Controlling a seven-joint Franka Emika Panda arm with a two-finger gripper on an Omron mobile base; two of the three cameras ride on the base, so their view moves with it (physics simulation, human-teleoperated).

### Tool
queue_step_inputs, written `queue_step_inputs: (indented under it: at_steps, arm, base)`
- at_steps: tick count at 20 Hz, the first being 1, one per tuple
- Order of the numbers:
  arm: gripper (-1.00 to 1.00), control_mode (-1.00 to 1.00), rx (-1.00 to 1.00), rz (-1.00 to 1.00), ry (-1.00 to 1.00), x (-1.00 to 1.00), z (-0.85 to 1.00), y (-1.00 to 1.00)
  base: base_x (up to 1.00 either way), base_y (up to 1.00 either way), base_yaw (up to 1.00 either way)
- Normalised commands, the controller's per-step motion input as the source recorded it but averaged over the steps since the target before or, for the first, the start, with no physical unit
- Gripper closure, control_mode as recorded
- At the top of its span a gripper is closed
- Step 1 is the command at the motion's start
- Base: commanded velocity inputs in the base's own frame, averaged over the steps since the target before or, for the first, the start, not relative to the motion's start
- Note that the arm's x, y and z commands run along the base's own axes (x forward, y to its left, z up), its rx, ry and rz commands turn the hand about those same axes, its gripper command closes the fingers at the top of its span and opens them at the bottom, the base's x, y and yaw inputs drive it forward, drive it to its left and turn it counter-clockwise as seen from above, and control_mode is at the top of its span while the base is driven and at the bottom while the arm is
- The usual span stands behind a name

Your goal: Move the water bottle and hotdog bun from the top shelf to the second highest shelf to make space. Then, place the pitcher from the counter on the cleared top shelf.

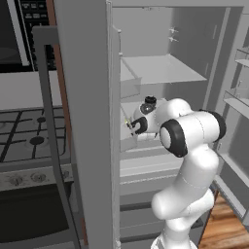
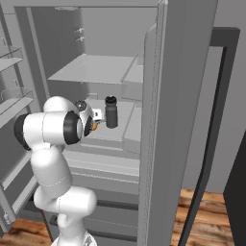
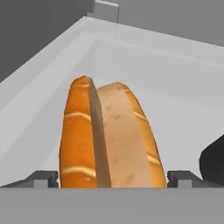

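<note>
Tool (image 3: 112, 177) stood wide open, tips either side of the hotdog bun (image 3: 109, 135), gripping nothing. Bun lay on second highest shelf (image 3: 175, 78). Judged light, soft, crushable: grip gently across its middle.

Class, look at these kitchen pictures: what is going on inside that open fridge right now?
A white robot arm is reaching into the open fridge. Its gripper is open, with the hotdog bun lying between the fingertips on the second highest shelf. The water bottle stands upright on that same shelf, beside the hand. The top shelf above looks bare. So both items appear to be moved down; the bun seems just released or about to be, though I cannot tell which.
</note>
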Motion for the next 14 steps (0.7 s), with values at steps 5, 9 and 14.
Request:
queue_step_inputs:
  at_steps: [5,9,14]
  arm:
    - [-1.0,-1.0,0.0,0.0,-0.03,0.0,0.14,0.0]
    - [-1.0,-1.0,0.0,0.0,0.0,-0.18,0.63,-0.01]
    - [-1.0,-1.0,0.0,-0.03,0.03,-0.27,0.94,-0.09]
  base:
    - [0.0,0.0,0.0]
    - [0.0,0.0,0.0]
    - [0.0,0.0,0.0]
